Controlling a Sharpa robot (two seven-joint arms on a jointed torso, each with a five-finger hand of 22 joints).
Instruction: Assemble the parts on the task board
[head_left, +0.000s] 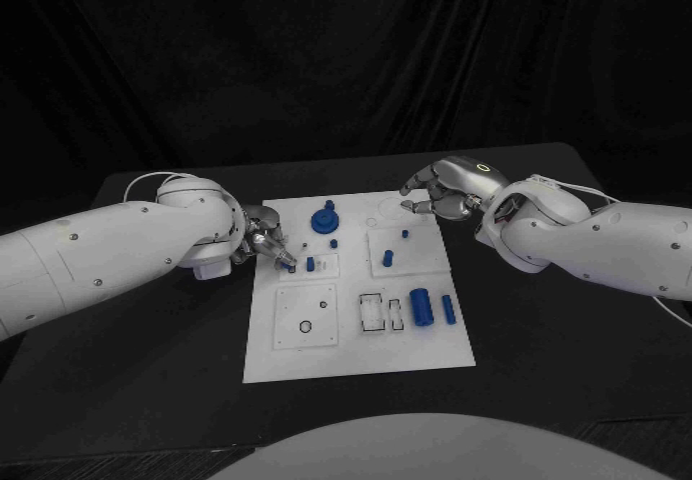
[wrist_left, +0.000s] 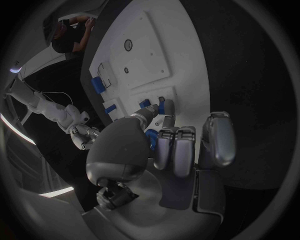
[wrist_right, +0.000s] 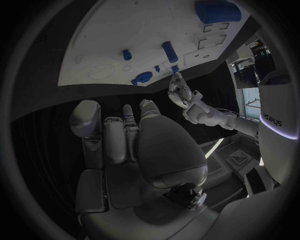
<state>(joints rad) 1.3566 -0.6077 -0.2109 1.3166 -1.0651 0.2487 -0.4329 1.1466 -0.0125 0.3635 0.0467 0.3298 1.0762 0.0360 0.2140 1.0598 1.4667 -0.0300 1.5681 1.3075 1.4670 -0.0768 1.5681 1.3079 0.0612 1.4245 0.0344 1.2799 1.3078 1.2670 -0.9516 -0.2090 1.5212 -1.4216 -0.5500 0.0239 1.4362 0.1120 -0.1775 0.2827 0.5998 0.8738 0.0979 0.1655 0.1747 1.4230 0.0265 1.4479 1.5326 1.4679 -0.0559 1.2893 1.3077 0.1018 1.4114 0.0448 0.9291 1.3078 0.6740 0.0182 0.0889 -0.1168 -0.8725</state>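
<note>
Pinching a small blue part (head_left: 291, 266) in left hand (head_left: 264, 243) (to seat it); right hand (head_left: 438, 196) half open, empty, far right.

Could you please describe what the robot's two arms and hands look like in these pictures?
Both arms are thick, rounded white shells dotted with small dark screws. The left hand and right hand are silver-grey metal with many segmented fingers. A thin white cable loops by each wrist, and a small green ring mark sits on the right hand's back.
</note>
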